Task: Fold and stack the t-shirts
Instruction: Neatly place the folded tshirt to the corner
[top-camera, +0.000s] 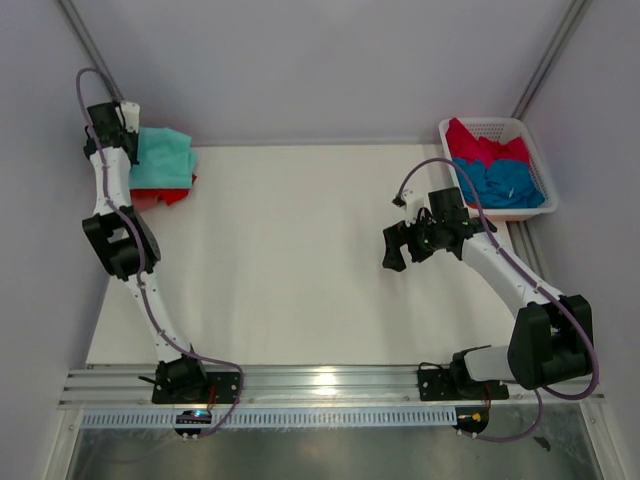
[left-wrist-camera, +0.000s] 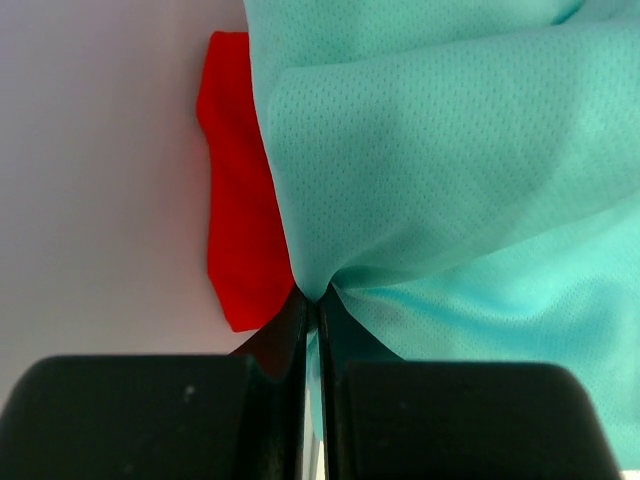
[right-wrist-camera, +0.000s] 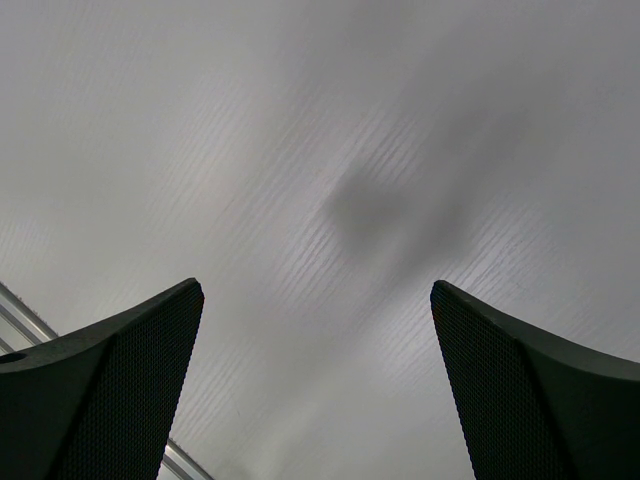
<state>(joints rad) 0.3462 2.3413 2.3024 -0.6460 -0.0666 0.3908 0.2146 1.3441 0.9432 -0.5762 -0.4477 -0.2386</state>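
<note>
The mint-teal t-shirt (left-wrist-camera: 450, 180) lies at the far left corner of the table (top-camera: 300, 260), over the red t-shirt (left-wrist-camera: 235, 250). It looks thin, limp, light — prone to sag and bunch, so a hem or shoulder edge is the better hold (mid-panel pinches crumple it). The left gripper (left-wrist-camera: 313, 305) is clamped on a fold of it. The right gripper (right-wrist-camera: 315, 285) hangs wide, empty, near the basket (top-camera: 545, 190) holding the blue t-shirt (top-camera: 510, 182) and crimson-pink t-shirt (top-camera: 480, 145).

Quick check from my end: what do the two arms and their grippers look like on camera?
The left arm and right arm have white links and black joint housings, each with a looping purple cable. The left gripper and right gripper are black; the right's fingers show fine dotted texture.
</note>
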